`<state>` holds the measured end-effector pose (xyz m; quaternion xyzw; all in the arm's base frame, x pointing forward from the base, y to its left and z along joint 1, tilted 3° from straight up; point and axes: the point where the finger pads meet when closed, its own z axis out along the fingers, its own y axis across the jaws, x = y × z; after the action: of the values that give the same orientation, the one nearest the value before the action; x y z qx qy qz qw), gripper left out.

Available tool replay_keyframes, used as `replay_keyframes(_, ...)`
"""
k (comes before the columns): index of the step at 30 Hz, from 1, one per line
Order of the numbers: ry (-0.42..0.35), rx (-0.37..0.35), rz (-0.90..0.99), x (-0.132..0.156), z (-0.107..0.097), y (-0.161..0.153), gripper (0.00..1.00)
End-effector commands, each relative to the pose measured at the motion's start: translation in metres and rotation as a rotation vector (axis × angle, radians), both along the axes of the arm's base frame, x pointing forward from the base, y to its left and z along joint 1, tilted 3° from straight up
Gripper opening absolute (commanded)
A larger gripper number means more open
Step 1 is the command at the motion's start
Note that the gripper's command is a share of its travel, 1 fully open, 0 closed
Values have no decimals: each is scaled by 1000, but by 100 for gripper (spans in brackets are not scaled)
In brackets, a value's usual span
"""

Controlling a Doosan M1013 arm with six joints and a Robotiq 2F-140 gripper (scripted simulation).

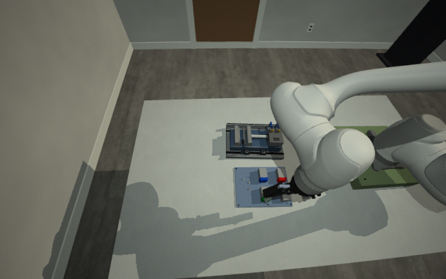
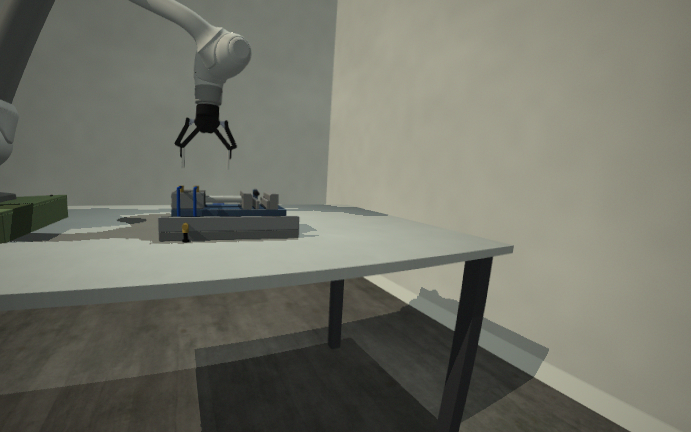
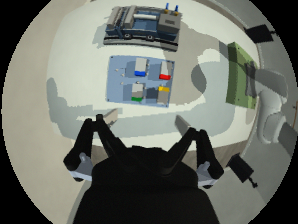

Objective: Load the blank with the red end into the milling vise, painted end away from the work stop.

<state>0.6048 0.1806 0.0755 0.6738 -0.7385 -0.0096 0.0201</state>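
The blank with the red end [image 1: 281, 179] [image 3: 164, 77] lies on the blue infeed plate [image 1: 243, 199] [image 3: 114, 92], at its vise-side right corner, red end facing away from the vise. The vise stands beyond the plate; its fixed jaw [image 1: 237, 135] [image 2: 269, 201] [image 3: 115, 18] is at the left in the top view, with the moving jaw [image 1: 248, 135] [image 2: 246, 200] [image 3: 129, 16] beside it. The dark work stop [image 1: 243, 141] shows between the jaws, with no blank there. My gripper [image 2: 205, 165] [image 3: 146, 117] is open and empty, high above the table.
The blue-ended blank [image 1: 263, 173] [image 3: 140, 66], green-ended blank [image 3: 137, 91] and yellow-ended blank [image 3: 163, 95] also lie on the infeed plate. Small pale pieces dot its left part. Blue hoses [image 2: 178, 201] rise from the vise's hose-side block. The green robot base [image 1: 383, 180] [image 3: 236, 75] is at the right.
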Motion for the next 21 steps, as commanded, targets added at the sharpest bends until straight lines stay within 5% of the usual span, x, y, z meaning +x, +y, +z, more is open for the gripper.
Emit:
replay_keyframes(1, 0, 0, 0, 0, 0, 0, 100)
replay_keyframes(21, 0, 0, 0, 0, 0, -2, 100)
